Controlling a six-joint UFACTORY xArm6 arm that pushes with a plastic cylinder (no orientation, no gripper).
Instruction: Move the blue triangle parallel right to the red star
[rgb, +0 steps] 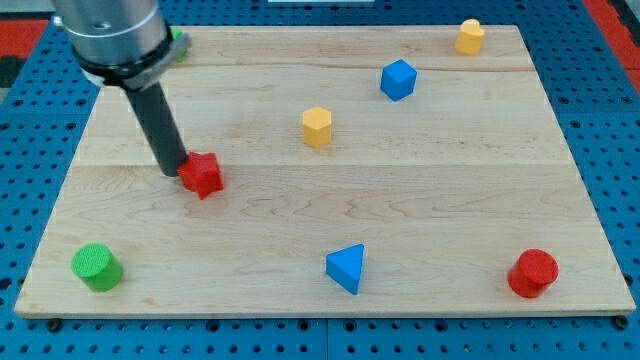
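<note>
Sitting at the red star's (202, 174) left, my tip (172, 171) has no pincer. Blue triangle (347, 268) untouched, near edge; push pending.

A robotics lab bench is showing here: a pale wooden board (420, 190) is lying on a blue perforated base plate (600, 90), its regular grid of holes showing around every edge of the board. Small coloured test blocks such as a red star (202, 175) and a blue triangle (347, 267) are sitting scattered on the wood, and a metal-collared arm is reaching down with my tip (173, 170) touching the board.
</note>
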